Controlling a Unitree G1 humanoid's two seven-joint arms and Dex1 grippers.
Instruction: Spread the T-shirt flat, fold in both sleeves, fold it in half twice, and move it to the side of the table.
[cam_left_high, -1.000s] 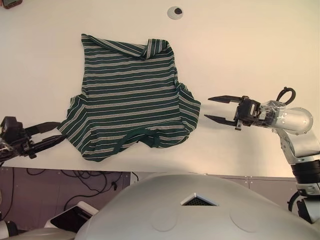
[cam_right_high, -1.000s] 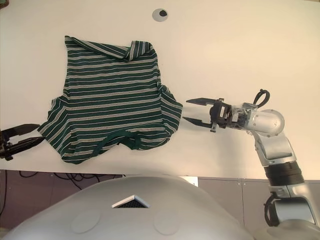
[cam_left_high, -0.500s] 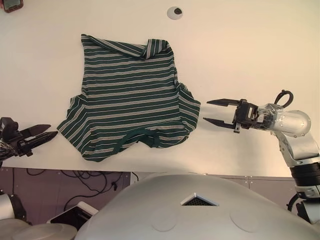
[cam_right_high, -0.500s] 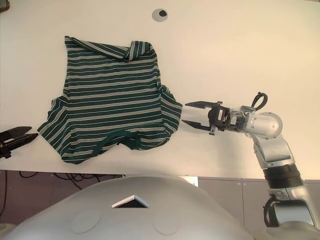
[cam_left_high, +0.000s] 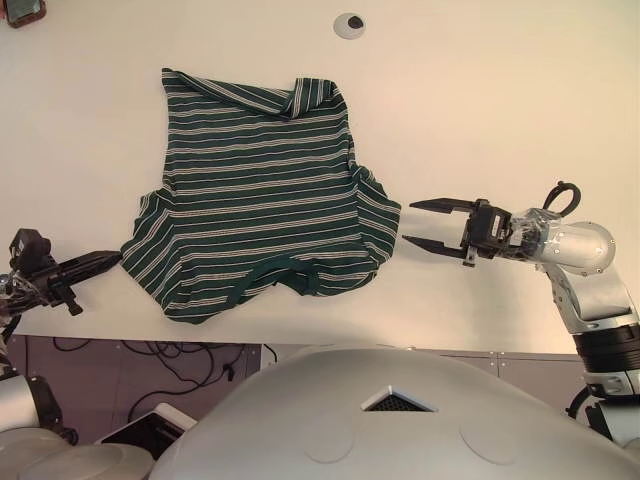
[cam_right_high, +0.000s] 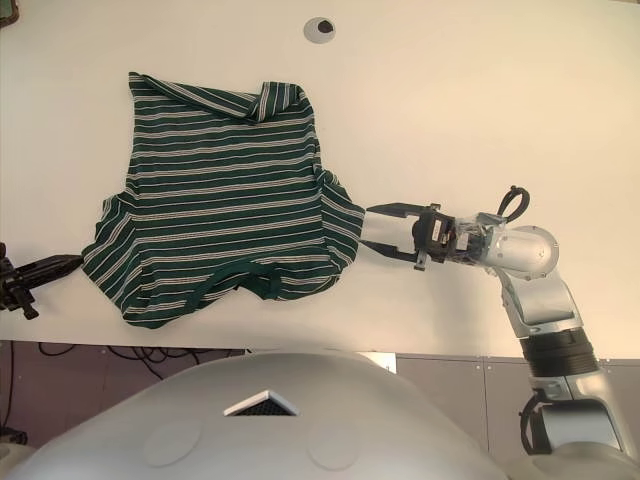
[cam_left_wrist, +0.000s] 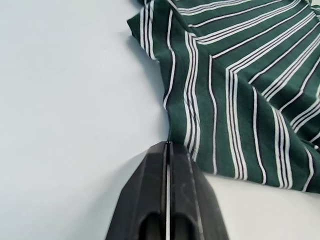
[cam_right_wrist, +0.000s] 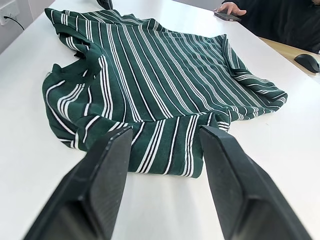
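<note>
White smooth-topped table (cam_left_high: 500, 100) carries a dark green, white-striped cloth T-shirt (cam_left_high: 260, 190). It lies left of table centre, reaching close to the near edge, mostly flat but rumpled. Neck opening is toward near edge, both sleeves bunched, one hem corner folded over on far side. Small round pale disc (cam_left_high: 349, 25) w/ dark centre sits nr far edge, well apart from T-shirt. Far left corner: small dark flat object (cam_left_high: 24, 10), cut off, can't tell what.
</note>
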